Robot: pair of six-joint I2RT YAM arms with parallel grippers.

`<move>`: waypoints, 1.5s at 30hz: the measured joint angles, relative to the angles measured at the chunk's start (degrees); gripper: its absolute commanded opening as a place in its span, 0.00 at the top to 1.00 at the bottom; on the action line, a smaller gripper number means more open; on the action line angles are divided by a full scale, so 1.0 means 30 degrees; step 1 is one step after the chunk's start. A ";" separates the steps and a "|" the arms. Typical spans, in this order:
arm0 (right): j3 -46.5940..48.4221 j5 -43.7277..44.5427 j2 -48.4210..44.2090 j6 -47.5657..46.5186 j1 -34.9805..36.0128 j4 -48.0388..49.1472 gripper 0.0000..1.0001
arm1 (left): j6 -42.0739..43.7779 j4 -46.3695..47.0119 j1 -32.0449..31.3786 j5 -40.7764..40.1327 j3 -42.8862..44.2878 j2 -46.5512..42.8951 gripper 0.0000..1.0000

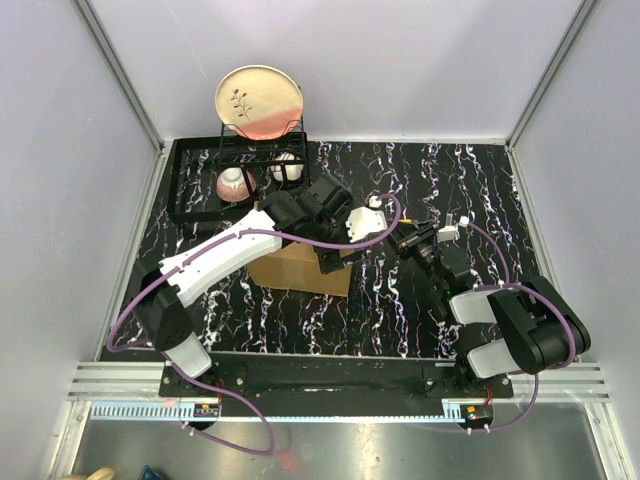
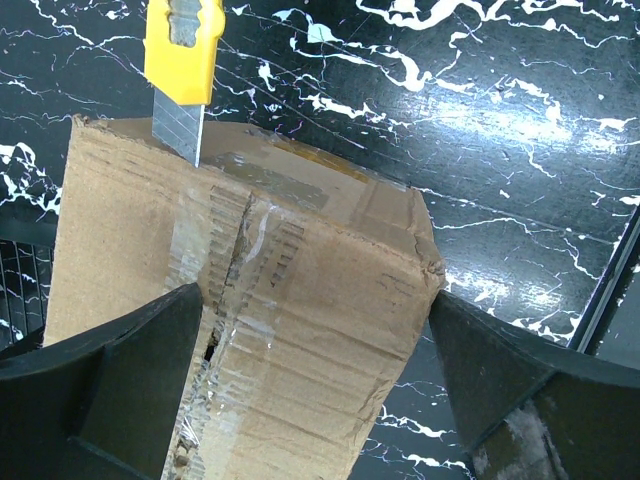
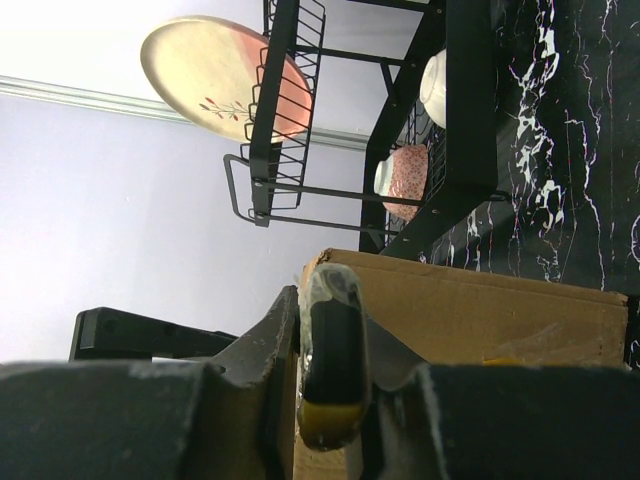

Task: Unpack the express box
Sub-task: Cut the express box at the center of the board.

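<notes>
The brown corrugated cardboard box [image 1: 292,270] sits mid-tabletop [image 1: 400,310], on a black surface with white marble-like veins. The left tool [image 2: 312,330] stands wide, its dark fingers either side of the box's crumpled, glossy taped seam. Only its wrist view shows the yellow knife [image 2: 180,60] with its steel blade at the box's far edge. The right tool [image 3: 332,335] is closed narrowly on that knife's handle.

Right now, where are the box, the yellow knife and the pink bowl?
express box [image 2: 320,290]: left wrist view, on its taped cardboard face.
yellow knife [image 2: 182,60]: left wrist view, on its yellow handle.
pink bowl [image 1: 235,186]: top external view, on the bowl's middle.
</notes>
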 measured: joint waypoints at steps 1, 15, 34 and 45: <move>0.0000 0.0007 0.0000 0.0015 -0.0015 0.0000 1.00 | -0.0029 0.0007 -0.0007 -0.0007 0.0000 0.0000 0.01; 0.0015 0.0532 -0.0270 0.0153 -0.0029 -0.0517 1.00 | -0.0991 0.0146 -0.0306 -0.0860 -0.0007 0.0007 0.01; 0.0940 0.1166 -0.1078 0.0029 0.0503 -0.2667 1.00 | -0.1698 0.0182 -0.0583 -0.1807 0.0233 0.0350 0.01; 0.1239 0.1916 -0.1479 -0.0321 0.1180 -0.3861 1.00 | -0.1953 0.0204 -0.0583 -0.2149 0.0233 0.0342 0.01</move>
